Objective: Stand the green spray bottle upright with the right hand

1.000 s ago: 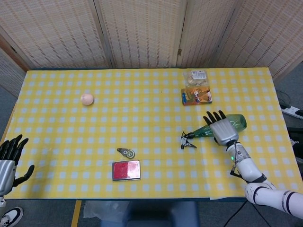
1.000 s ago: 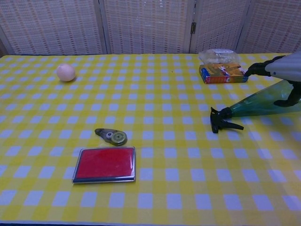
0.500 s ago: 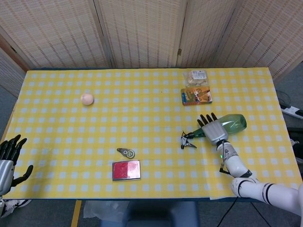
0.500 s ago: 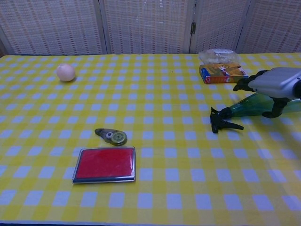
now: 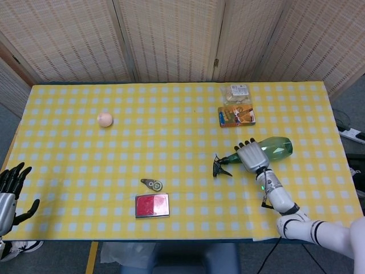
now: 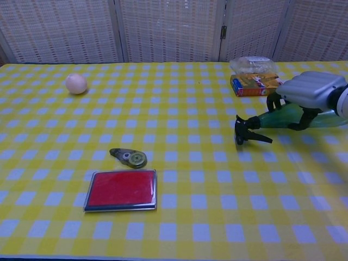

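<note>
The green spray bottle (image 5: 277,148) (image 6: 280,117) lies on its side at the right of the yellow checked table (image 5: 171,142). Its black trigger head (image 5: 220,166) (image 6: 247,131) points left. My right hand (image 5: 250,155) (image 6: 312,91) lies over the bottle's narrow part, and its fingers curl down around the body and grip it. My left hand (image 5: 11,190) hangs off the table's near left corner with its fingers spread and nothing in them; the chest view does not show it.
An orange snack box (image 5: 236,116) (image 6: 256,84) and a clear food pack (image 5: 236,91) lie just behind the bottle. A red flat case (image 5: 152,205) (image 6: 122,189) and a small tape dispenser (image 5: 152,184) (image 6: 129,157) sit near the front centre. A pale ball (image 5: 105,119) (image 6: 76,83) rests far left.
My right hand came down from flat over the bottle and closed its fingers around it. The bottle's trigger head shifted a little to the left and away from me. The left hand stayed still.
</note>
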You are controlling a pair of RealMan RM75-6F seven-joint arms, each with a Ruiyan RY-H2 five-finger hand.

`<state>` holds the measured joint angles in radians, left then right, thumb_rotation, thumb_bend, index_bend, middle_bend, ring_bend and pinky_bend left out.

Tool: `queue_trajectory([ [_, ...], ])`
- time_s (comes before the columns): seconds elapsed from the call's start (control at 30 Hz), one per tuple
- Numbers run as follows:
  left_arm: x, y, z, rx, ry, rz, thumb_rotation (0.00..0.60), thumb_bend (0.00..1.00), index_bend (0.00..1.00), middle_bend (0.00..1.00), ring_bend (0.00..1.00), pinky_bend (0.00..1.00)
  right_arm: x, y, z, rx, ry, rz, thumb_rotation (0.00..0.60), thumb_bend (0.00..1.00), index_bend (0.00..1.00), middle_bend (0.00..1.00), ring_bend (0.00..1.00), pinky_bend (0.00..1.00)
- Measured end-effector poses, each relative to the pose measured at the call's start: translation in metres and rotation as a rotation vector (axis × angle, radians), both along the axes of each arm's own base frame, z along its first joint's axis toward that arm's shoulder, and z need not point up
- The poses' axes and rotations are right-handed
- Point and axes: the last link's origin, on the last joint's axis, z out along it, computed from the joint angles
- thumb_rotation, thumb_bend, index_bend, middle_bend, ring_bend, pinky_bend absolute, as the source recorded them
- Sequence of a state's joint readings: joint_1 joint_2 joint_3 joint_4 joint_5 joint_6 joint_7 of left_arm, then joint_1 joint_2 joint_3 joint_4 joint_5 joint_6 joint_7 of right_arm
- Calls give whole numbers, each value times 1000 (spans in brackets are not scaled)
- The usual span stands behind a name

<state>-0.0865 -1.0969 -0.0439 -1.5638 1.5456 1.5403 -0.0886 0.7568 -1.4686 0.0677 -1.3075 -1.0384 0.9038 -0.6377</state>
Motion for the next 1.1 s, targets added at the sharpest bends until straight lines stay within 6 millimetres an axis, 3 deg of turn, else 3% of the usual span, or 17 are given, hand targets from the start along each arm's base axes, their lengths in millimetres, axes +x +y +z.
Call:
queue_trajectory([
  [0.17, 0, 0, -1, -1, 2, 0, 600, 403, 0, 0, 38, 0, 15, 2, 11, -58, -151, 73, 600, 396, 628, 506, 459, 397],
  [0.37, 0, 0, -1, -3, 7, 1, 600, 402, 0, 0, 38, 0, 30, 10, 26, -102, -500, 72, 600, 396, 628, 506, 475, 410],
  [0.57, 0, 1, -3, -11, 14, 4, 600, 402, 0, 0, 38, 0, 32, 19, 36, -87, -950, -52, 600, 396, 628, 503, 490, 415],
  [0.8, -1, 3, -3, -15, 12, 9, 600, 402, 0, 0, 38, 0, 23, 24, 36, -48, -1441, -274, 600, 396, 628, 501, 492, 414],
  [1.0, -1, 3, -3, -17, 12, 11, 600, 402, 0, 0, 38, 0, 5, 25, 30, -58, -1583, -348, 600, 396, 613, 474, 466, 408],
  [1.1, -1, 3, -4, -18, 13, 12, 600, 402, 0, 0, 38, 0, -2, 27, 26, -49, -1572, -351, 600, 396, 528, 408, 413, 347],
])
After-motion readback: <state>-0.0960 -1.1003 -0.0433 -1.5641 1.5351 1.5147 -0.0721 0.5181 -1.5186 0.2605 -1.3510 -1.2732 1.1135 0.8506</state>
